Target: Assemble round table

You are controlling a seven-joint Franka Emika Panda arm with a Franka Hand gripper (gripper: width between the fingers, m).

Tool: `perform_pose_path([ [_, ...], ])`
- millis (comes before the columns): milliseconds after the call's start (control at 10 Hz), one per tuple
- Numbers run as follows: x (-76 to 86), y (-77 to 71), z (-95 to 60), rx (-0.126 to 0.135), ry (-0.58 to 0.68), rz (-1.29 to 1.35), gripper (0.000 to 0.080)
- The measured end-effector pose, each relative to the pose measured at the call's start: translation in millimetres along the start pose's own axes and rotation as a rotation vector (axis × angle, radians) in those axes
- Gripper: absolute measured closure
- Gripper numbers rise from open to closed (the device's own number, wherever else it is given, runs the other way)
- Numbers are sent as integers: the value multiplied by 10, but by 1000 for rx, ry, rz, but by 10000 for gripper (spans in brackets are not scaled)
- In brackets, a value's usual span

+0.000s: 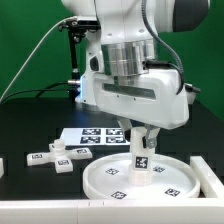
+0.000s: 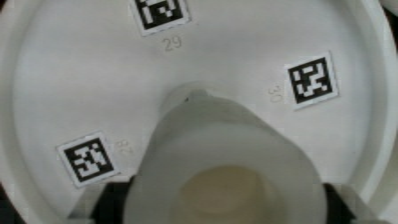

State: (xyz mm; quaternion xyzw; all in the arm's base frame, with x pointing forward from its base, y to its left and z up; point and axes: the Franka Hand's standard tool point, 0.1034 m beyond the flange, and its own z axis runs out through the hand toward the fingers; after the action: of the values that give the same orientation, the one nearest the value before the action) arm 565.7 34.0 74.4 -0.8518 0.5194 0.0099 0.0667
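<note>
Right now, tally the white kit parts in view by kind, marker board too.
round disc: 1
cylinder leg: 1
cross-shaped foot: 1
marker board: 1
total: 4

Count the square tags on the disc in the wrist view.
3 on the disc: one tag beside the printed 29, cut off by the frame edge; one on one side of the leg; one on its other side. The leg may hide more.

White cylinder leg (image 2: 222, 165) between dark fingertips (image 2: 112, 205), over rimmed round disc (image 2: 71, 85) with three square tags (image 2: 313, 81)
</note>
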Motion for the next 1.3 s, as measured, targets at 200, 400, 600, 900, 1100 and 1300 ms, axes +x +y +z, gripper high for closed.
perform_pose_path([
  [200,17,22,5,30,-14,185,395],
  [400,18,26,9,31,-13,210,320],
  [600,54,31,-11,33,-7,-3,209],
  [900,-154,10,-74,65,46,-194,153],
  [1100,-132,27,-65,53,48,-387,151],
  [1300,-177,-11,-72,4,81,-769,151],
])
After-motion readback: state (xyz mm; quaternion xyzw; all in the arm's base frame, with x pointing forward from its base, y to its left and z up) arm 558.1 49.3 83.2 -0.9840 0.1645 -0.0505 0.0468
